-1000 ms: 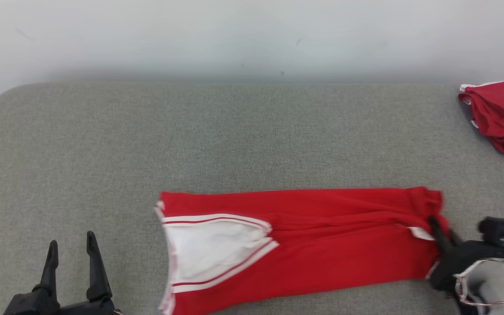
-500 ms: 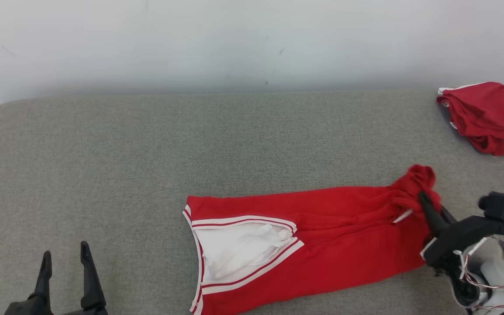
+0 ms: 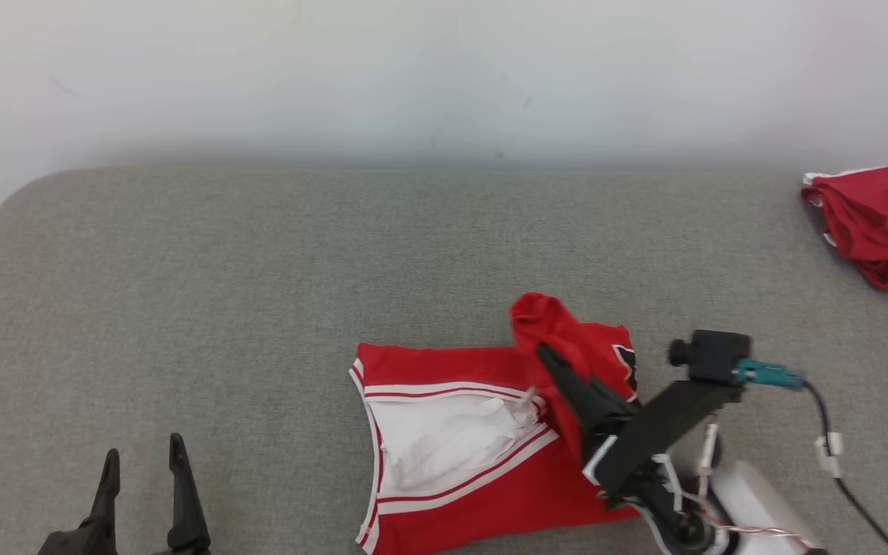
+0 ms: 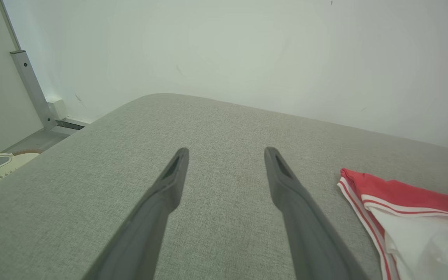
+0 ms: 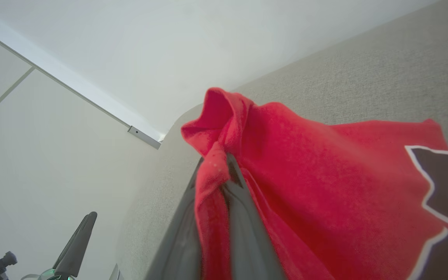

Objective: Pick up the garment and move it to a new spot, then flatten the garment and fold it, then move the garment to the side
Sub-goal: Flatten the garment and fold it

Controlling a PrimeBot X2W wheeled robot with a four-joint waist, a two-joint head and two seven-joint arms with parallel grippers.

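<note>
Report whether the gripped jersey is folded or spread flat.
Partly folded: the jersey has one end doubled back over itself, pinched in the shut right gripper.

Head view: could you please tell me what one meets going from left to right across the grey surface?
The left gripper → red and white garment → wrist camera on the right arm → crumpled red cloth at the right edge.
</note>
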